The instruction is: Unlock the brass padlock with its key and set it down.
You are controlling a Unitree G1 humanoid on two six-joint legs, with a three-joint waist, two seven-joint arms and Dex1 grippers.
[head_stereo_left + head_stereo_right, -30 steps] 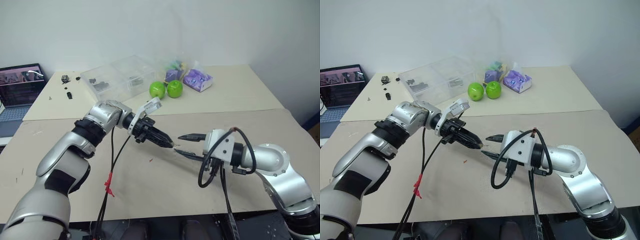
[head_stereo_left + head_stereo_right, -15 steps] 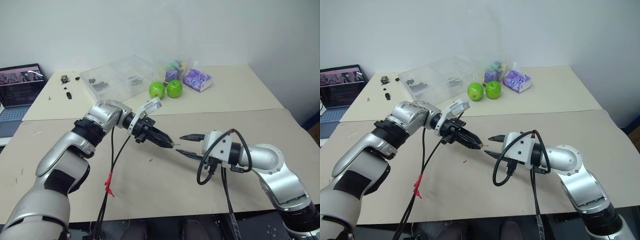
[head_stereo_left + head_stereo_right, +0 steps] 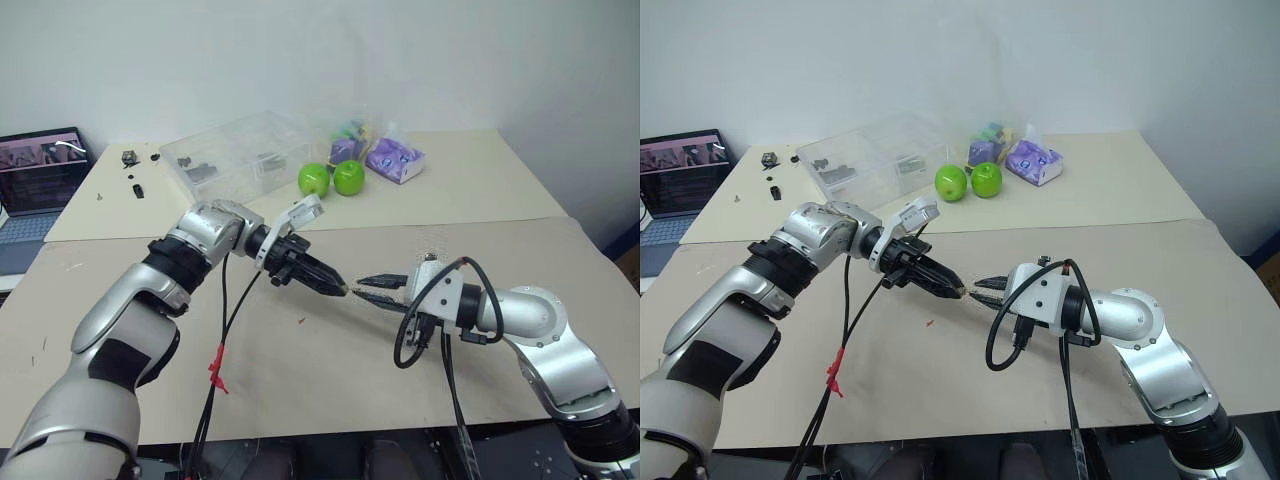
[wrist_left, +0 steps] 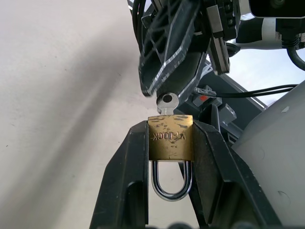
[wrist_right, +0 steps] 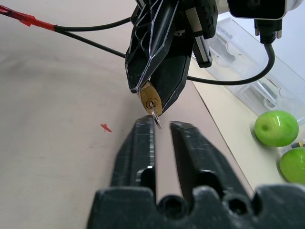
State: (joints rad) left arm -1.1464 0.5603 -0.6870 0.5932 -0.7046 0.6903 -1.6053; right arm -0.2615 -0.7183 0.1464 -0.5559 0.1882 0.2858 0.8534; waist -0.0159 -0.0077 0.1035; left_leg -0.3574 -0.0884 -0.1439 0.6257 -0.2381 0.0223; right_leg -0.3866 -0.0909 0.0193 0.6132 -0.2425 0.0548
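Two grippers meet tip-to-tip above bare mid-table. Left gripper [image 4: 170,143] clamps brass padlock [image 4: 170,137], shackle toward wrist. Right gripper [image 5: 162,125] closing on key [image 5: 156,117] in keyhole.

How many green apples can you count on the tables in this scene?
2. One green apple and a second green apple sit touching, side by side, on the far table, between the clear plastic box and the purple packet.
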